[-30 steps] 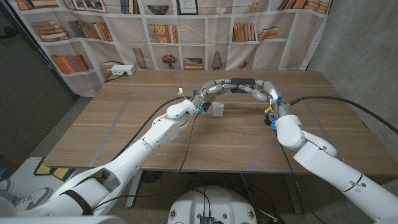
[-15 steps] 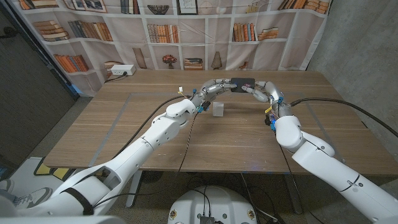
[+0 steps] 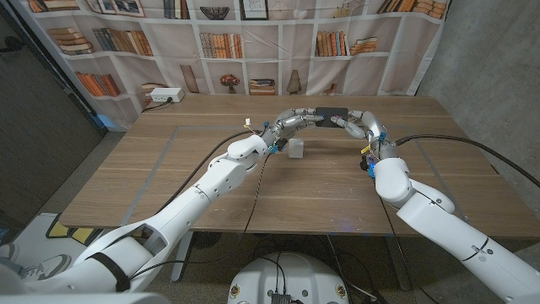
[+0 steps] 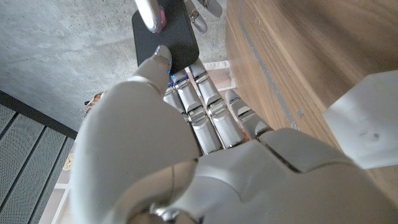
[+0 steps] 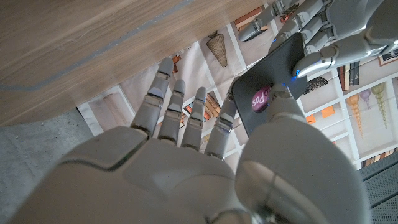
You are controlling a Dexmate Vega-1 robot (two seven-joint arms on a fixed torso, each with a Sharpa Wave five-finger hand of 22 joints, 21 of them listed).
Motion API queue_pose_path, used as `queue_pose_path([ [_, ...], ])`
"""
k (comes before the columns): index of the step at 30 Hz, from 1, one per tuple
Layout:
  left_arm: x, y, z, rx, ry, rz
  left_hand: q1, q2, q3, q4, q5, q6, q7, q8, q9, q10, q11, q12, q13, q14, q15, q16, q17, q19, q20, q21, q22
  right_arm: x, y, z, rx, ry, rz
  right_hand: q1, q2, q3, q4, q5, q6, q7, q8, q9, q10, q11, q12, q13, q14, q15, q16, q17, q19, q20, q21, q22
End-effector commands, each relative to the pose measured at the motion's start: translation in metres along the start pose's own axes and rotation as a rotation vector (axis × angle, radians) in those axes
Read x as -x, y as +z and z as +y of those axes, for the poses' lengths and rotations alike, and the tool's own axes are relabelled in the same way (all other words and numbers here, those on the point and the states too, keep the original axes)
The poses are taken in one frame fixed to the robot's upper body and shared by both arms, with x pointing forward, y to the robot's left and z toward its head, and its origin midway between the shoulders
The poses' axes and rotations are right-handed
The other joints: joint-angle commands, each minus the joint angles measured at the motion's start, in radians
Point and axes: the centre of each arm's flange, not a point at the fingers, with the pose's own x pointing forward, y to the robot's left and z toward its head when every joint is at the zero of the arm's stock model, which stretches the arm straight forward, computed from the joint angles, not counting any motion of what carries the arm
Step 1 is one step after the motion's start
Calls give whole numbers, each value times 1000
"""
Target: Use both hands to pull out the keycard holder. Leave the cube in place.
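Left hand [image 3: 291, 120] pinches and right hand [image 3: 361, 123] is closing on the keycard holder [image 3: 330, 113], lifted above the table's far side; cube [image 3: 296, 149] sits untouched below-left. We're pre-pull, approx.; next we need a steady two-handed draw w/o nudging it.

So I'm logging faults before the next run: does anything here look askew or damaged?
Nothing stands out. The left hand holds and the right hand is closing on the black keycard holder above the table; the cube sits upright.
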Motion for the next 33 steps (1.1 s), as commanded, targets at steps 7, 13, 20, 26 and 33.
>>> queue_pose_path([
  [7, -1, -5, -4, 12, -7, 8, -8, 10, 15, 14, 5, 42, 38, 5, 3, 16, -12, 0, 236, -1, -40, -5, -2, -5, -58, -4, 1, 2, -3, -3, -14, -7, 9, 18, 12, 12, 6, 7, 30, -4, 22, 14, 32, -10, 10, 3, 26, -10, 1, 3, 16, -3, 1, 3],
  [13, -1, -5, -4, 13, -7, 5, -8, 9, 16, 13, 5, 41, 39, 4, 4, 13, -12, -2, 237, -1, -42, -6, -2, -5, -58, -4, 1, 4, -4, -3, -32, -25, -11, 35, 20, 23, 3, 10, 28, -7, 24, 18, 58, -21, 14, 3, 48, -32, 3, 3, 36, -4, 8, 3],
  [20, -1, -5, -4, 14, -8, 8, -10, 9, 17, 14, 4, 43, 38, 5, 4, 14, -13, -3, 239, -1, -41, -7, -2, -6, -57, -4, 1, 3, -5, -2, -35, -14, -5, 45, 27, 31, 2, 12, 31, -11, 24, 16, 66, -22, 14, 3, 52, -33, 0, 2, 37, -3, 7, 4],
  [26, -2, -4, -4, 13, -9, 4, -12, 9, 19, 15, 4, 43, 37, 4, 4, 16, -14, -4, 239, -2, -39, -9, -3, -6, -56, -4, 1, 2, -4, -1, -17, -10, -3, 80, 31, 47, -12, 15, 46, -20, 27, 11, 77, -29, 12, 3, 57, -40, -5, 0, 39, -3, 7, 4],
  [33, -3, -4, -4, 15, -12, 4, -13, 10, 20, 15, 4, 43, 37, 4, 4, 16, -12, -5, 240, -1, -41, -9, -2, -7, -55, -4, 1, 0, -4, -1, -15, -8, -7, 97, 20, 50, -15, 12, 38, -27, 22, 8, 73, -33, 5, 3, 52, -42, -10, -1, 38, -4, 5, 4],
])
